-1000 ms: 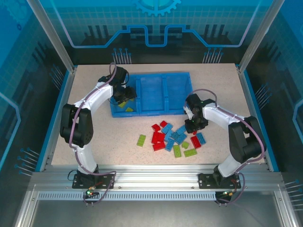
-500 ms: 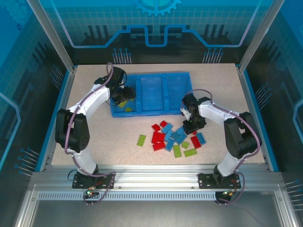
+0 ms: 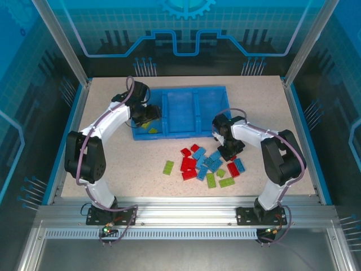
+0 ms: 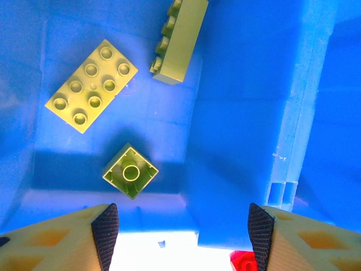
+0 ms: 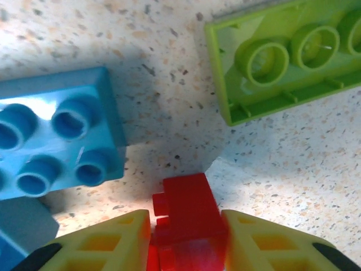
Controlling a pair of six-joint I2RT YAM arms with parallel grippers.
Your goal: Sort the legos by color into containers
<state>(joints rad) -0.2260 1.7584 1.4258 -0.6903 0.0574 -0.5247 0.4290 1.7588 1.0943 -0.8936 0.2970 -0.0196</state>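
Your right gripper (image 3: 231, 151) is pinching a red brick (image 5: 185, 217) at the far edge of the pile, and the tray (image 3: 186, 134) lies just beyond it, up-table and to the left. Your left gripper (image 4: 181, 226) hangs spread over the green bricks (image 4: 93, 84) in the left compartment.

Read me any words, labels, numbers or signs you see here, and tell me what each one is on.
None can be read.
The back panel bears a gear outline and line patterns, no lettering.
The studs of the green brick show no legible mark.
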